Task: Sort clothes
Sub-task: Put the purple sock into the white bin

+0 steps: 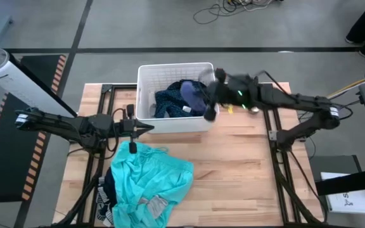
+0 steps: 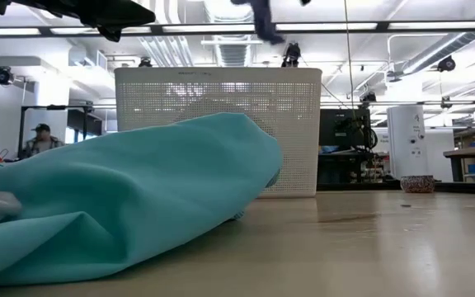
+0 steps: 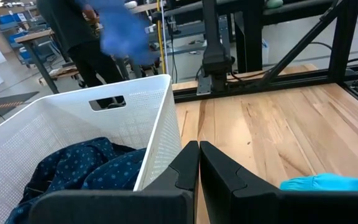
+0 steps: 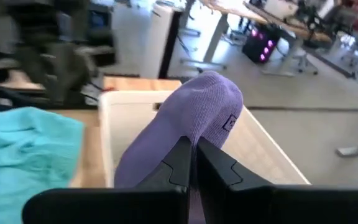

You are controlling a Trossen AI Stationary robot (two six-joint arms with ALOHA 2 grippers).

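Where the pale wooden worktop [image 1: 233,171] fills the centre of the high view, it sits on a dark frame over a grey floor with black lines, and a white cylinder [image 1: 8,76] lies off its upper left corner. Across the low view the room behind is a workshop with strip lights, benches and screens, and a person in a cap [image 2: 41,140] sits at the far left. A white perforated bin [image 1: 146,95] stands at the upper middle of the worktop, and a dark blue dotted garment [image 1: 170,101] lies crumpled in it. Above the bin's right rim, just right of centre in the high view, the right gripper [image 1: 209,98] hangs with its jaws pinched shut on a purple knitted garment [image 4: 191,124], which droops over the bin's opening. To the left of the bin, the left gripper [image 1: 146,128] points at the bin's near left corner, its jaws closed together with nothing in them. In the lower left of the high view a large turquoise garment [image 1: 151,180] is spread on the worktop; a small grey piece [image 1: 154,206] lies at its lower edge and a dark striped one [image 1: 105,196] shows under its left side.
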